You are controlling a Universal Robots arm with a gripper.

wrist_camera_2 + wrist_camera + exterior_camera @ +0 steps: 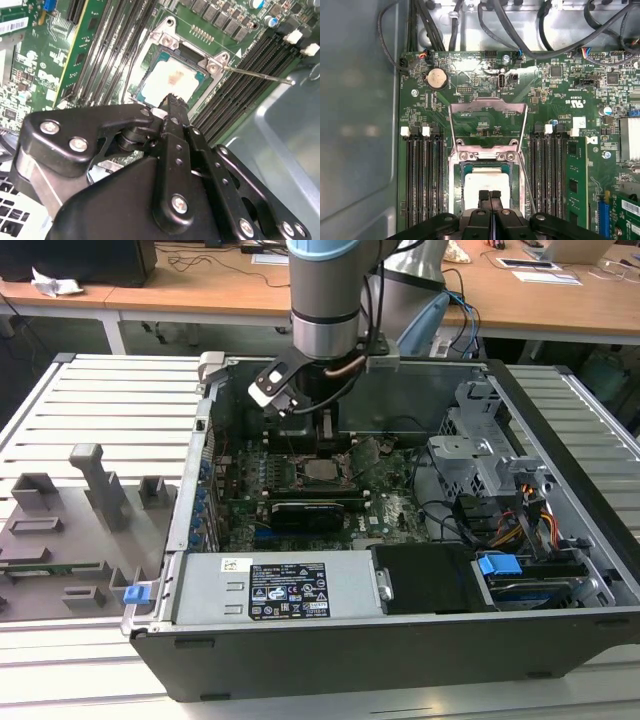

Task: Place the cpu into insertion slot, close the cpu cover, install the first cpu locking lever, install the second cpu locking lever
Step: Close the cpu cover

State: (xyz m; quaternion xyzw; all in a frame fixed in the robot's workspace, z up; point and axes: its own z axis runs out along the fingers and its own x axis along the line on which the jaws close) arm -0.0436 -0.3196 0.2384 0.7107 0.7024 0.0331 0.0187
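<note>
- Gripper hangs low inside the open PC case, right over the socket area; the case sits on the slatted desk.
- Fingers are pressed together w/ nothing between them. My read: a shut tip makes one narrow point, good for nudging or pressing, not for carrying.
- Cpu lies flat in the insertion slot, pale top up and edges square to the socket rim, so step 1 looks done.
- In both wrist views the fingertips are at or just above the cpu's near edge. Can't tell if they touch it.
- Cpu cover is swung up and back on its hinge, on the far side of the slot from the gripper. Green board shows through its window. Open like this it leaves the slot clear from above; it's not yet closed.
- A thin locking lever sticks out free over the memory slots, not hooked down. Makes sense: the cover can't drop while a lever is latched.
- Progress, judged: cpu seated; cover and both levers left to do.
</note>
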